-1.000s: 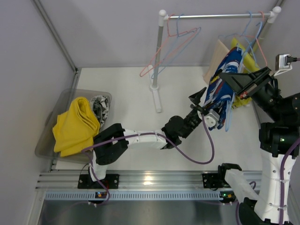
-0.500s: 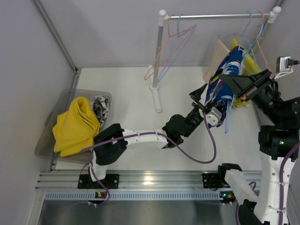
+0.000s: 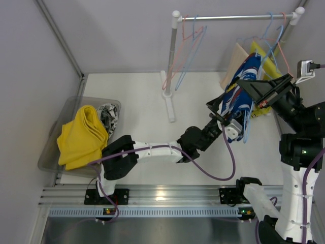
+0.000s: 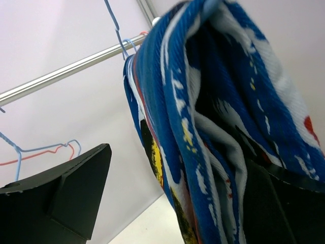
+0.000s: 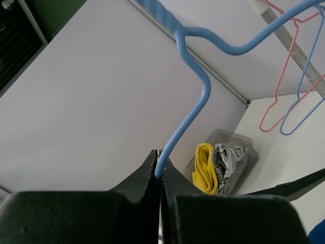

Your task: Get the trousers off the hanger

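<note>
The blue trousers [image 3: 242, 89] with white and red patches hang on a blue hanger [image 5: 190, 96] at the right end of the rack. My right gripper [image 3: 250, 85] is shut on the hanger's wire, seen pinched between its jaws in the right wrist view [image 5: 160, 163]. My left gripper [image 3: 222, 116] is open at the trousers' lower left side. In the left wrist view [image 4: 175, 152] the blue cloth [image 4: 213, 117] fills the gap and lies against the right finger [image 4: 289, 203]. The yellow trousers [image 3: 81, 136] and the black-and-white trousers [image 3: 108, 116] lie in a bin.
The clear plastic bin [image 3: 50, 152] stands at the left by the wall. The rack's rod [image 3: 233, 18] and white post [image 3: 170, 66] stand at the back, with empty red and blue hangers [image 3: 187, 48]. A beige cloth [image 3: 232, 63] and an olive-yellow cloth [image 3: 268, 63] hang behind the blue trousers.
The empty red and blue hangers have swung to a steeper slant. My left gripper has opened a little wider at the blue trousers. My right gripper still holds the hanger.
</note>
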Robot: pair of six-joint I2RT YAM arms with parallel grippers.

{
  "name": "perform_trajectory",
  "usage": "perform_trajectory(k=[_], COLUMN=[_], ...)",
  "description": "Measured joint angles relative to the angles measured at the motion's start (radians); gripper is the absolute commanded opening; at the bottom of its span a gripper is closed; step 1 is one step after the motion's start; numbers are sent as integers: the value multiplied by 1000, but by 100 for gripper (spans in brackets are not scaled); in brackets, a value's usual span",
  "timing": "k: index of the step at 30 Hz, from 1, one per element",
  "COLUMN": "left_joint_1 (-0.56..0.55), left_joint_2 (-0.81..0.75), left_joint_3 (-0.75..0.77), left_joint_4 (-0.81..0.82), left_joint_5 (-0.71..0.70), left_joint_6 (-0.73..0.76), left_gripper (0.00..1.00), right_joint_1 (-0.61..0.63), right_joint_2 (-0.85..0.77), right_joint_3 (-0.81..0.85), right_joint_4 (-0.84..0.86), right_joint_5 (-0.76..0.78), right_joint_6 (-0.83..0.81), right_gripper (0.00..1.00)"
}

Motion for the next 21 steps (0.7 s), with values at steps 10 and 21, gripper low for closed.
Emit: perform_trajectory(k=[10, 21], left_joint_1=[4, 12], left_joint_2=[1, 1], left_joint_3=[62, 62], left_joint_4=[6, 33], left_joint_5=[-20, -27], left_joint_6=[9, 15], left_gripper=[81, 20], right_joint_1=[0, 0], right_joint_2=[-10, -10], right_joint_3=[-6, -6], right_joint_4=[3, -1], right_joint_5=[1, 0], right_joint_6=[-1, -34], right_gripper=[0, 0])
